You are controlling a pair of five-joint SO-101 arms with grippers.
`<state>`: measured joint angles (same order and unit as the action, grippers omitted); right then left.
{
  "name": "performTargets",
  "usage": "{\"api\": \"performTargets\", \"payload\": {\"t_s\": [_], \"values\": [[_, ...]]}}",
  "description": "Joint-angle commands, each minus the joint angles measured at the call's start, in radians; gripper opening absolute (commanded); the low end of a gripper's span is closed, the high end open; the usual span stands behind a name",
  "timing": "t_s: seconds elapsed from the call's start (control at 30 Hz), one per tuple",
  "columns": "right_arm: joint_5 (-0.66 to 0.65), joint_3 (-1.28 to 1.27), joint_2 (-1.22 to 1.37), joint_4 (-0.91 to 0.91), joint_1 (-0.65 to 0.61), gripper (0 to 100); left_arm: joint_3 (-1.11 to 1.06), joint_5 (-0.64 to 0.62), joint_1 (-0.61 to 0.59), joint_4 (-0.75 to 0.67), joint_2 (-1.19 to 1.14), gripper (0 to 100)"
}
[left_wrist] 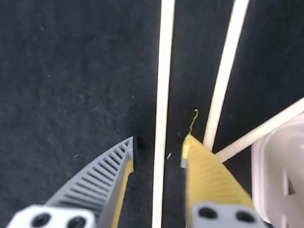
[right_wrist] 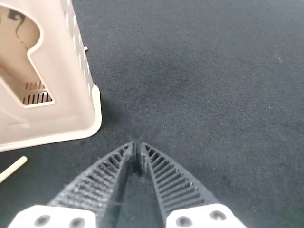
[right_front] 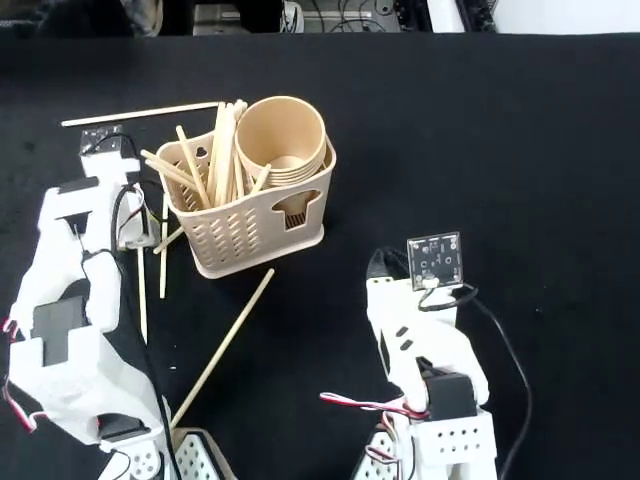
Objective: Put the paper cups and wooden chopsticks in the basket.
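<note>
A beige slotted basket (right_front: 250, 235) holds stacked paper cups (right_front: 283, 135) and several wooden chopsticks (right_front: 222, 150). Just left of the basket, my left gripper (right_front: 145, 238) points down at the table. In the left wrist view it (left_wrist: 157, 143) is open, its fingers either side of one chopstick (left_wrist: 162, 85) lying on the black cloth. A second chopstick (left_wrist: 225, 71) lies beside it, and a third (left_wrist: 266, 128) slants out from the basket (left_wrist: 280, 175). My right gripper (right_front: 378, 265) (right_wrist: 137, 146) is shut with nothing in it, near the basket's corner (right_wrist: 71, 109).
One long chopstick (right_front: 140, 115) lies behind the basket at the left. Another chopstick (right_front: 222, 345) lies diagonally in front of the basket, its near end by my left arm's base. Black cloth (right_front: 500, 150) stretches to the right.
</note>
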<state>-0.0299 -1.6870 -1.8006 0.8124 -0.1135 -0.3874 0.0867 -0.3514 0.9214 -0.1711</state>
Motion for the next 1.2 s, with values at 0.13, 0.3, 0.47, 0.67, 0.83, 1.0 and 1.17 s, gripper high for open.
{"api": "performTargets", "payload": {"t_s": [0.13, 0.3, 0.47, 0.67, 0.83, 1.0, 1.17], "values": [[0.003, 0.004, -0.085, 0.005, -0.008, 1.7, 0.077, 0.014, 0.018, -0.038, 0.002, 2], [0.003, 0.004, -0.085, 0.005, -0.008, 1.7, 0.174, -0.012, 0.021, -0.035, 0.002, 3], [0.003, 0.004, -0.088, 0.003, 0.011, 1.8, 0.269, -0.155, 0.035, -0.037, -0.008, 3], [0.003, 0.004, -0.088, 0.003, 0.012, 1.8, 0.292, -0.164, 0.14, -0.044, -0.009, 3], [0.003, 0.004, -0.088, 0.003, 0.012, 1.8, 0.289, -0.164, 0.165, -0.046, -0.012, 3], [0.003, 0.004, -0.088, 0.003, 0.012, 1.8, 0.302, -0.169, 0.162, -0.109, -0.097, 11], [0.003, 0.004, -0.088, 0.003, 0.012, 1.8, 0.315, -0.164, 0.156, -0.181, -0.203, 14]]}}
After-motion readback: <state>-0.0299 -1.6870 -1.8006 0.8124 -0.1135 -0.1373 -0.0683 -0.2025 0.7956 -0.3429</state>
